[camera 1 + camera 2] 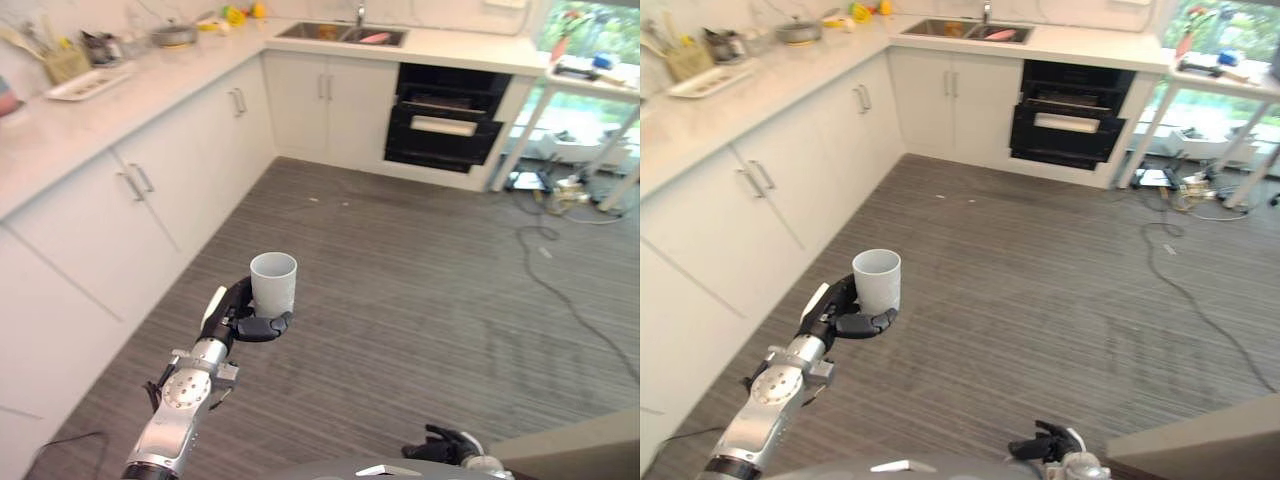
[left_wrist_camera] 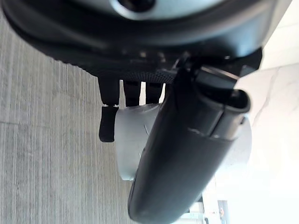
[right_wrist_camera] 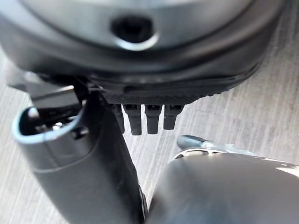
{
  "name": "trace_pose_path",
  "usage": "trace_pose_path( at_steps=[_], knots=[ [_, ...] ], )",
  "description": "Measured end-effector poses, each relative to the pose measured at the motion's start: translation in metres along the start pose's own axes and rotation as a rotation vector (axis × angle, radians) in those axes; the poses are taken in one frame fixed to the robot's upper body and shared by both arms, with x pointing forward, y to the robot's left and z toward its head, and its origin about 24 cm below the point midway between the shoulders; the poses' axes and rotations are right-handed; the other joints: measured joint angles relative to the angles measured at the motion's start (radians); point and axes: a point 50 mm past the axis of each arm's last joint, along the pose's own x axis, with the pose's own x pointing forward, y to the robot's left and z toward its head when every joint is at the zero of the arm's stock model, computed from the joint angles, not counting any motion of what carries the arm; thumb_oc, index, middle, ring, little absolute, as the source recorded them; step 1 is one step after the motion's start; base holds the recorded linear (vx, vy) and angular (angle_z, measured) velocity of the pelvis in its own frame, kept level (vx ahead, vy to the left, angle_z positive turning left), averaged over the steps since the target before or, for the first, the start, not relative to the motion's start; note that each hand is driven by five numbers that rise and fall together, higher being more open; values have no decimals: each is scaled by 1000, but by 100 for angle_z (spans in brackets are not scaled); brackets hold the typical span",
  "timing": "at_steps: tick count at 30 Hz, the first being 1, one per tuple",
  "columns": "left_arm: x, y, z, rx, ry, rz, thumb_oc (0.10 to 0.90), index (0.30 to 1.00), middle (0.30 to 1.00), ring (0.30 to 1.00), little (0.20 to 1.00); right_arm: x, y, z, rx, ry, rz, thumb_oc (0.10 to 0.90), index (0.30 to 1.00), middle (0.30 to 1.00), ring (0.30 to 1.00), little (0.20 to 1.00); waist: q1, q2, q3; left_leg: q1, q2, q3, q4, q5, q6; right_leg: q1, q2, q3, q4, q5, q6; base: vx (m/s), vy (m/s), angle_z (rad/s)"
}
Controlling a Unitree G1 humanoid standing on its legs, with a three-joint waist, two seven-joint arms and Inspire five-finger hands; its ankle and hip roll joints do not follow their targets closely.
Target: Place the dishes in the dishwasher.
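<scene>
Eye views: left hand (image 1: 240,312) wrapped round upright grey cup (image 1: 273,284), held over floor w/ dishwasher (image 1: 445,120) open, well apart. Carry step; next needs approach to rack. L wrist: fingers (image 2: 107,122) curled on cup. R wrist: right hand (image 3: 140,114) relaxed, empty.

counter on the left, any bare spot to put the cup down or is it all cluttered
The counter is bare along its near stretch, between the white tray and the view's left edge. Past the tray it crowds: utensil holder, pot, yellow items, then the sink. The left robot hand holds the cup.
</scene>
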Motion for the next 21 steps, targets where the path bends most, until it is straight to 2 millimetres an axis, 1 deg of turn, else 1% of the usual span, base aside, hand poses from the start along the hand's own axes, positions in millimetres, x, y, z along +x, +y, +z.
trace_pose_path(
  at_steps=[1,2,3,4,5,6,7,8,9,10,11,12,13,14,15,16,17,18,19,20,21],
  knots=[
    [0,4,-1,3,3,17,400,300,300,300,300,0,0,6,-4,-26,-2,800,900,900,900,900,0,-4,8,2,-28,-16,20,-17,39,-64,-51,5,163,-24,-10,211,210,25],
    [1,6,0,-9,-2,45,400,300,300,300,300,0,0,20,-11,-80,0,800,900,900,900,900,-3,-3,39,8,-53,-37,45,-25,69,-172,-103,37,393,-27,-25,221,68,24],
    [0,6,0,-9,-1,47,400,300,300,300,300,0,-1,21,-10,-83,0,800,900,900,900,900,-4,0,40,8,-53,-39,46,-25,69,-181,-104,40,404,-31,-24,277,34,42],
    [-2,11,-4,14,21,55,400,300,300,300,300,-1,-1,38,-30,-157,4,800,900,900,900,900,-12,7,36,0,-61,-72,44,-34,95,-288,-66,62,417,-77,0,282,23,41],
    [0,15,-1,32,13,58,400,300,300,300,300,-1,2,47,-38,-184,17,800,900,900,900,900,-13,7,42,-1,-60,-77,47,-29,97,-311,-40,53,371,-79,0,329,14,55],
    [2,19,3,50,4,63,400,300,300,300,300,-2,8,58,-40,-233,38,800,900,900,900,900,-15,-4,52,-7,-63,-102,53,-32,108,-352,22,31,258,-79,5,589,-18,51],
    [5,22,6,61,-4,67,400,300,300,300,300,-3,12,64,-35,-261,51,800,900,900,900,900,-26,-14,65,-8,-68,-123,60,-31,98,-376,56,-5,171,-71,12,524,-46,76],
    [7,22,5,64,0,64,400,300,300,300,300,-3,15,62,-30,-260,59,800,900,900,900,900,-49,-32,65,-8,-81,-152,63,-66,97,-396,76,-64,99,-61,29,574,-75,74],
    [7,22,5,55,-1,72,400,300,300,300,300,-4,18,62,-26,-263,65,800,900,900,900,900,-56,-46,67,-8,-93,-151,66,-90,93,-427,84,-128,55,-53,44,229,-52,67],
    [8,21,4,47,3,75,400,300,300,300,300,-4,19,59,-21,-256,66,800,900,900,900,900,-62,-51,68,-9,-98,-144,68,-93,94,-422,99,-167,-20,-51,45,373,-53,52],
    [7,18,3,39,6,69,400,300,300,300,300,-3,19,56,-14,-244,63,800,900,900,900,900,-67,-57,68,0,-104,-141,70,-98,90,-428,108,-213,-66,-48,39,184,-22,50],
    [6,13,-1,22,16,57,400,300,300,300,300,-3,17,52,4,-229,54,800,900,900,900,900,-72,-53,66,40,-114,-144,66,-126,101,-424,138,-274,-123,-47,34,179,-19,36],
    [6,11,-1,17,18,52,400,300,300,300,300,-3,15,53,3,-230,48,800,900,900,900,900,-71,-48,61,69,-118,-141,57,-133,110,-416,149,-306,-120,-36,10,4,-2,30],
    [6,9,-2,19,20,44,400,300,300,300,300,-2,15,52,-1,-226,46,800,900,900,900,900,-73,-39,55,97,-125,-145,41,-140,103,-407,161,-309,-119,-28,-20,0,0,16],
    [6,5,-3,0,23,44,400,300,300,300,300,-2,9,53,-10,-220,33,800,900,900,900,900,-71,-3,52,147,-113,-143,29,-160,73,-368,195,-299,-147,91,-196,0,0,6],
    [6,5,-4,1,25,44,400,300,300,300,300,-1,9,54,-13,-218,32,800,900,900,900,900,-65,4,52,154,-119,-142,66,-182,26,-342,187,-285,-159,175,-325,902,-123,-8],
    [6,5,-4,1,25,43,400,300,300,300,300,-1,9,55,-16,-219,31,800,900,900,900,900,-61,-2,55,143,-129,-140,115,-211,-17,-330,178,-259,-165,235,-383,1542,-218,-27],
    [6,4,-5,-5,29,46,400,300,300,300,300,-1,8,57,-15,-225,30,800,900,900,900,900,-51,16,48,112,-114,-140,166,-256,-58,-307,202,-242,-181,217,-359,1960,-218,18],
    [12,-6,6,-25,-15,10,400,300,300,300,300,-3,3,56,19,-243,14,800,900,900,900,900,-64,39,61,13,-104,-272,441,-208,-261,-310,196,-225,85,2,-325,1253,-124,33],
    [3,-9,1,-41,-4,2,400,300,300,300,300,-3,-2,48,52,-208,0,800,900,900,900,900,-79,42,52,-68,-111,-199,678,-142,-295,-226,215,-234,128,-93,-260,792,-93,60],
    [-5,-9,0,-30,-7,-16,400,300,300,300,300,-5,-8,41,34,-193,-21,800,900,900,900,900,-103,30,29,-171,-107,-149,896,-26,-303,-144,237,-222,49,-144,-267,484,-127,21]
  ],
)
